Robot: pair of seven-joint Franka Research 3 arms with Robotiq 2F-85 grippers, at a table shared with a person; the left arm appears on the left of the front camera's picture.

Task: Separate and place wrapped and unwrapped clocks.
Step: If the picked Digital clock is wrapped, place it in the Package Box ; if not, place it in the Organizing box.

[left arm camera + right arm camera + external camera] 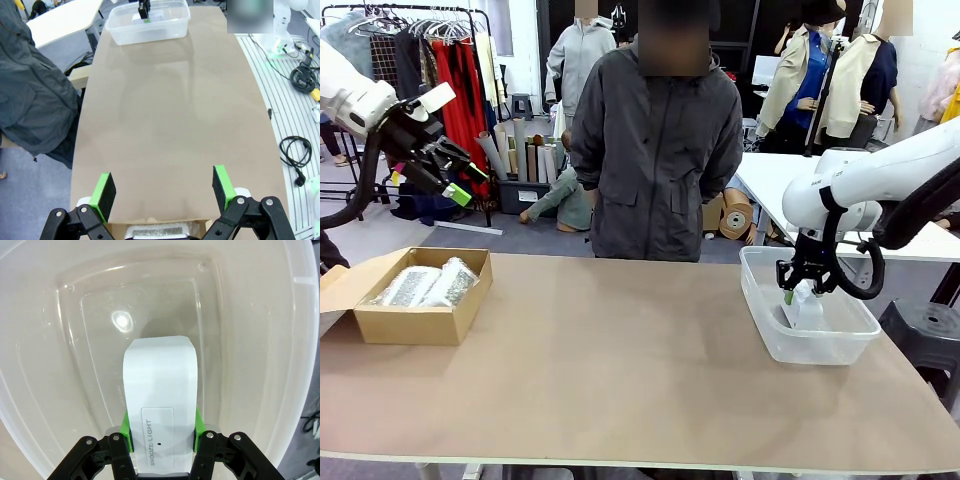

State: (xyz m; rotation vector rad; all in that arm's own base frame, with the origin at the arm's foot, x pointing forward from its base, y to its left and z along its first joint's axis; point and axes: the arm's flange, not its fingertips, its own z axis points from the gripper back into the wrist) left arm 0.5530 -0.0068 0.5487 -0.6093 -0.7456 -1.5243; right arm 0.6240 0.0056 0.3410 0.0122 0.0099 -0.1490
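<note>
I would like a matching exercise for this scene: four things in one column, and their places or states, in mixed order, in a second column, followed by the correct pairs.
Things:
1. bare white clock
2. wrapped clocks
3. left gripper
4. clear plastic tub

Places or states:
A. inside the cardboard box
B. open, raised above the table's left end
C. on the table's right side, in front of the right arm
D. held by the right gripper, down inside the tub

Pairs: 1-D, 2-A, 3-B, 4-C
</note>
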